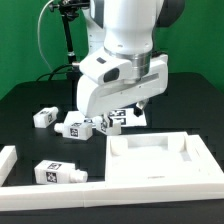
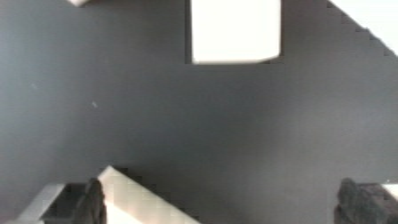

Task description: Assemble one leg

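Black table (image 1: 25, 140) is carrying loose white parts

One tagged leg (image 1: 58, 172) is lying by the white rail (image 1: 8, 160), three more legs (image 1: 72, 126) are lying farther back, and the rimmed square panel (image 1: 160, 150) is sitting toward the exterior view's right.

Robot arm (image 1: 125, 40) has a glossy white plastic shell w/ a dull grey, metal-looking band (image 1: 150, 66) near the wrist; table (image 1: 25, 140) matt black, smooth & even in the wrist view; front leg (image 1: 62, 174) smooth matt white plastic w/ a flat printed black-and-white tag (image 1: 47, 172); square panel (image 1: 160, 152) is the same matt white plastic; gripper fingers (image 2: 71, 205) dark, matt; backdrop (image 1: 20, 40) flat green, material unclear.
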`<action>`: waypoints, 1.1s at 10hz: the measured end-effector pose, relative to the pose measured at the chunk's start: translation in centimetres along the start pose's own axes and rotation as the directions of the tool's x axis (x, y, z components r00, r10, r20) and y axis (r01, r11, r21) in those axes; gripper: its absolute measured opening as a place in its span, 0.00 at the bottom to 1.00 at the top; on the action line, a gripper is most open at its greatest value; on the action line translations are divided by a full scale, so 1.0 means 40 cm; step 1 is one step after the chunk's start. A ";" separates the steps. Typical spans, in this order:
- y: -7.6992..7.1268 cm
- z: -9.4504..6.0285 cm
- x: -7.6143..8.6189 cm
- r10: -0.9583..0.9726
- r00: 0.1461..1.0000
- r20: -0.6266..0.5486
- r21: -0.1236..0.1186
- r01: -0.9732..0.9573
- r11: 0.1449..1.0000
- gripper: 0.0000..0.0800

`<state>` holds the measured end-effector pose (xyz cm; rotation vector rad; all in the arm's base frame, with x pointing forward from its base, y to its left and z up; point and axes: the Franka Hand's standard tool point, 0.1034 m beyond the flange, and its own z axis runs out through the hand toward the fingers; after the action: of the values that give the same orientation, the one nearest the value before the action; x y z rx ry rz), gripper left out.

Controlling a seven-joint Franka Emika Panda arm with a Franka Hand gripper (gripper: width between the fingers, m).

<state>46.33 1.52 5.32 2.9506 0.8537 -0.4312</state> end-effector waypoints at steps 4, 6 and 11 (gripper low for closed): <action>-0.031 0.047 -0.032 0.005 0.969 0.248 0.018 -0.010 1.000 0.81; -0.039 0.044 -0.019 -0.011 0.937 0.349 0.035 -0.001 0.999 0.81; -0.004 0.062 -0.063 0.016 0.861 0.508 0.058 -0.053 0.997 0.81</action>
<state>43.57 0.04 3.65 2.6811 0.7208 -1.1896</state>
